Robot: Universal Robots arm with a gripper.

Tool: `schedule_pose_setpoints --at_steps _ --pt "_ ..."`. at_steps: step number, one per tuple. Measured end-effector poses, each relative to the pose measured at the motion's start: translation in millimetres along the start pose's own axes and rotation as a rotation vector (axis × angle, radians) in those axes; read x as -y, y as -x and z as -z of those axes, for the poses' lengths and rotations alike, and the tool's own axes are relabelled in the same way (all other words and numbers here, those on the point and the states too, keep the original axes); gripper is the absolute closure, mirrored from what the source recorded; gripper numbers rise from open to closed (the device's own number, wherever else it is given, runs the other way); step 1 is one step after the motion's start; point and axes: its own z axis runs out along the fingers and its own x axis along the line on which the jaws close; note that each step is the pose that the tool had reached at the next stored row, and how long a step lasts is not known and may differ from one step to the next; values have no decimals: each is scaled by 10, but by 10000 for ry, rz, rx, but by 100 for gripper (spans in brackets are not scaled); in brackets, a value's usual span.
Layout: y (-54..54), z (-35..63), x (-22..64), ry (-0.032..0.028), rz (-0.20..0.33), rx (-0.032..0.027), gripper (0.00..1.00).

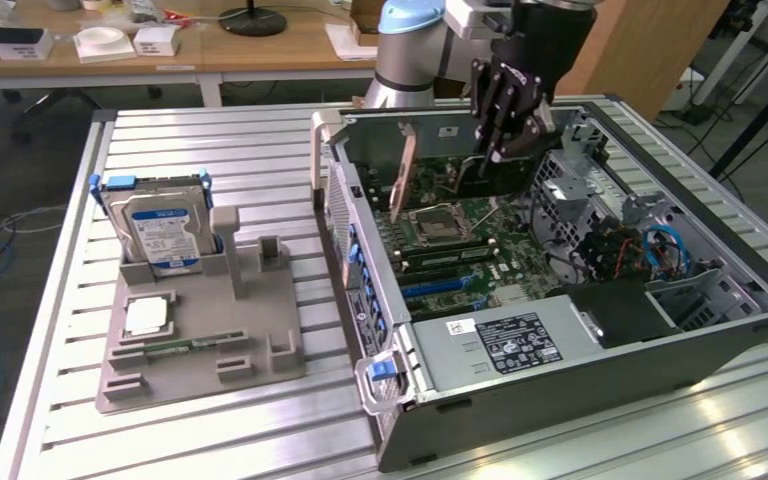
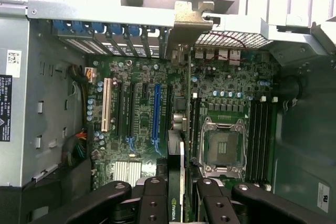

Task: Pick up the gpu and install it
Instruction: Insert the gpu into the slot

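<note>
Nearest in the exterior view, the power supply (image 1: 524, 340) fills the front corner of the computer case (image 1: 598, 400); its white sticker is too small to read. Deeper inside the case lies the motherboard (image 1: 471, 250), partly hidden by cages and cables. At the case's far end, the tool (image 1: 498, 150) is clamped partway closed on the gpu (image 1: 451, 165). The card is held on edge and its lower edge is lost against the board, so I can't tell if it's seated. In the wrist view, black fingers (image 2: 152, 203) run out of frame, pinching the gpu (image 2: 181, 174). "NVIDIA" reads on it, and its bracket is at the case's slot wall. Outside the case, on the table (image 1: 224, 130), a hard drive (image 1: 157, 235) stands, label unreadable.
</note>
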Motion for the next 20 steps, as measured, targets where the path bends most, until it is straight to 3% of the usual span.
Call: schedule_pose_setpoints --at_steps 20 --pt "-2 -82 4 -1 -85 2 74"
